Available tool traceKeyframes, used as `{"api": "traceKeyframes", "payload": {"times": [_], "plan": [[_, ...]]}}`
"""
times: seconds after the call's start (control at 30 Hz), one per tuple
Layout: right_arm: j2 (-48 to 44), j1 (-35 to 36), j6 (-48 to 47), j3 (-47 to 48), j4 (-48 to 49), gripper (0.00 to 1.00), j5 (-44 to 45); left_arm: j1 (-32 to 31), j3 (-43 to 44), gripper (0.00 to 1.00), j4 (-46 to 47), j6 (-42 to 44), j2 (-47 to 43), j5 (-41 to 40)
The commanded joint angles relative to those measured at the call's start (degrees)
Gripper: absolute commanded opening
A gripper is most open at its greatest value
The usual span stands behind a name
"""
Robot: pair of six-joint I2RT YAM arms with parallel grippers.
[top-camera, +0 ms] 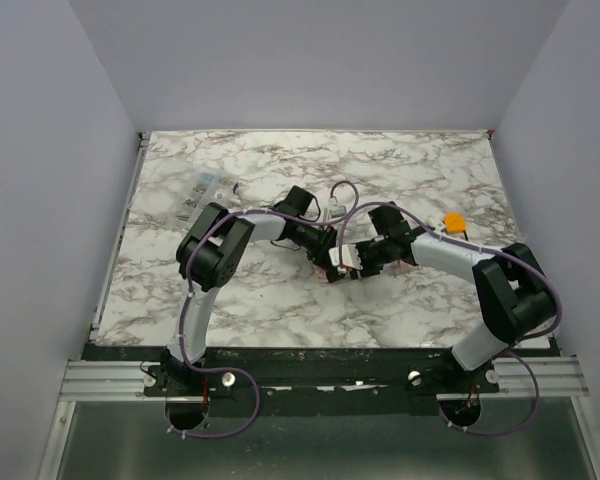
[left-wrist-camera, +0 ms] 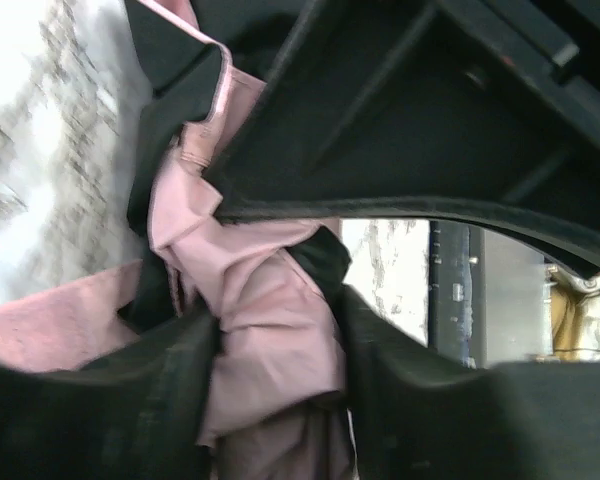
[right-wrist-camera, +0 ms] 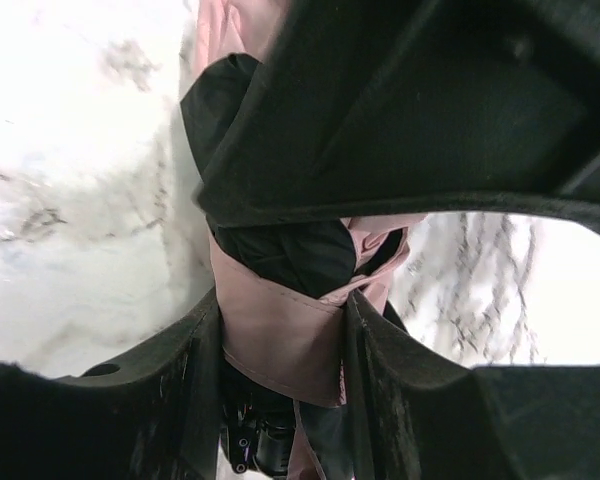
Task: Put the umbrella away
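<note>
The umbrella (top-camera: 346, 262) lies folded on the marble table between my two grippers, mostly hidden by them in the top view. In the left wrist view its crumpled pale pink fabric (left-wrist-camera: 270, 330) fills the gap between my fingers. My left gripper (top-camera: 328, 254) is partly open around it. In the right wrist view a pink strap (right-wrist-camera: 280, 335) wraps round the dark folded canopy (right-wrist-camera: 290, 255). My right gripper (top-camera: 365, 262) is shut on that strap and bundle. The shaft and handle are hidden.
A small orange object (top-camera: 454, 221) lies on the table (top-camera: 280, 300) at the right, beyond the right arm. A white packet (top-camera: 205, 192) lies at the far left. Grey walls enclose the table on three sides.
</note>
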Motion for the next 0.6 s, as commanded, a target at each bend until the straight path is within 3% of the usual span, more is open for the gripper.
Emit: {"api": "traceKeyframes", "payload": {"times": [0.0,0.3,0.47,0.57], "plan": [[5.99,-0.22,1.71,-0.84,-21.66,0.24,0.51,-0.17,-12.09,0.5,2.42,-6.69,-4.12,-8.45],[7.92,-0.17,2.07,0.46,-27.56,0.22,-2.75,0.7,-28.15,0.63,22.95,-12.49,-21.94,-15.06],[10.07,-0.09,2.38,2.56,-30.26,0.21,-3.82,0.47,-43.23,0.66,34.97,-10.19,-39.78,-28.51],[11.83,-0.13,2.55,4.36,-32.48,0.21,-4.63,-0.74,-59.02,0.66,53.67,-6.27,-53.35,-39.47]]}}
